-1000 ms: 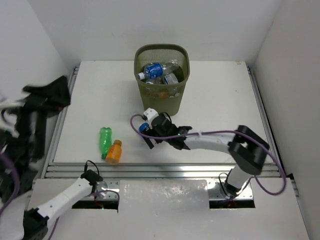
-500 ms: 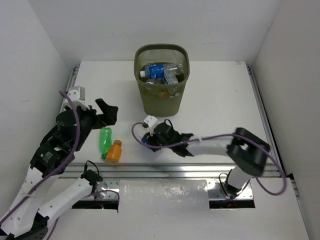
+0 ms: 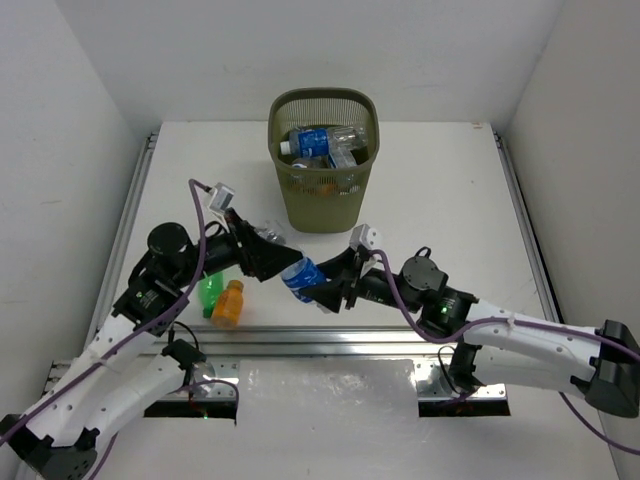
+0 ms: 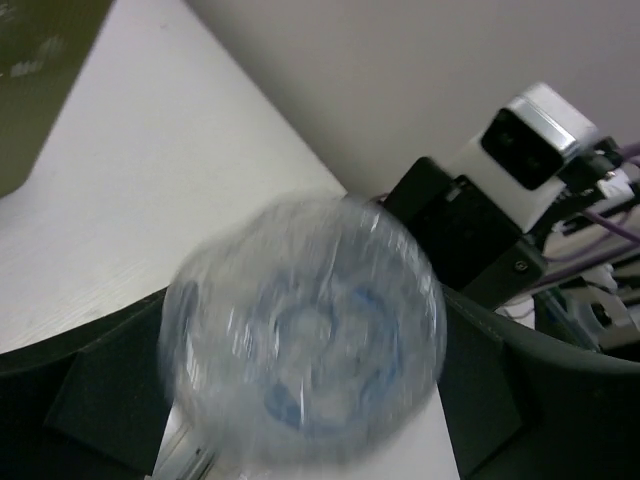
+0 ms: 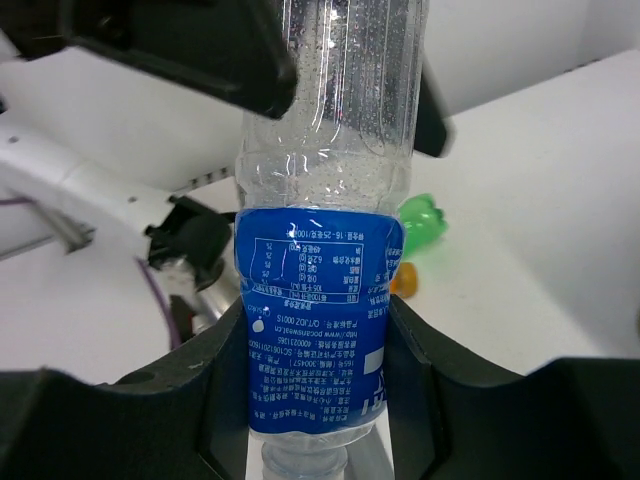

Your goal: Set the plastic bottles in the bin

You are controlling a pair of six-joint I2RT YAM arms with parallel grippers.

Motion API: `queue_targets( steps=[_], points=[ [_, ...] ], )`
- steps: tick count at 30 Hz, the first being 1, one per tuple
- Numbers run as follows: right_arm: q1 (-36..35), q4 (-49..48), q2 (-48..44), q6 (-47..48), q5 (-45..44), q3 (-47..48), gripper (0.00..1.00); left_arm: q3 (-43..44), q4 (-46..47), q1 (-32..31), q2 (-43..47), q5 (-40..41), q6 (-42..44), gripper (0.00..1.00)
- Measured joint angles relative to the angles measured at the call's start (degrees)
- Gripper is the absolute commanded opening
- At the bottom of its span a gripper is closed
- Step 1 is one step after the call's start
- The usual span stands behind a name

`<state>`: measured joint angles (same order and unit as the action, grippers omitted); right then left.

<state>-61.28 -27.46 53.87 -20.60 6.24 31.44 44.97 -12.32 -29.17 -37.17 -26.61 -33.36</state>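
Lifted off the desk [image 3: 440,180] in the last second, the blue-labelled bottle [image 3: 302,275] is clamped by the right tool [image 3: 320,284] short of the bin [image 3: 320,205], its base now flanked by the left tool [image 3: 284,265] (grip cannot be told), suggesting a handover.

Illegible label print on bottle [image 5: 318,250]

Overhead view down on table [image 3: 450,180], both wrist views close, sharing one bottle [image 5: 320,300]

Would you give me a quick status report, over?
Right gripper shut on bottle. Left gripper around its base, grip unclear. Nothing between it and bin.
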Motion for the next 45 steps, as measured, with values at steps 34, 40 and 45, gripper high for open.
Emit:
queue_targets(
  steps=[34, 40, 45],
  points=[
    [0.92, 22.18, 0.76, -5.97, -30.60, -1.97, 0.99, 84.24, -27.10, 4.63, -71.32, 41.35, 9.14, 1.00],
    [-2.34, 18.80, 25.53, -14.60, -27.26, 11.21, 0.99, 65.72, -28.20, 4.81, -38.45, 59.52, 9.09, 1.00],
    [-6.25, 20.22, 42.75, -26.40, -29.64, 27.67, 0.99, 46.56, -27.30, 5.01, -6.80, 71.58, 8.44, 1.00]
  ],
)
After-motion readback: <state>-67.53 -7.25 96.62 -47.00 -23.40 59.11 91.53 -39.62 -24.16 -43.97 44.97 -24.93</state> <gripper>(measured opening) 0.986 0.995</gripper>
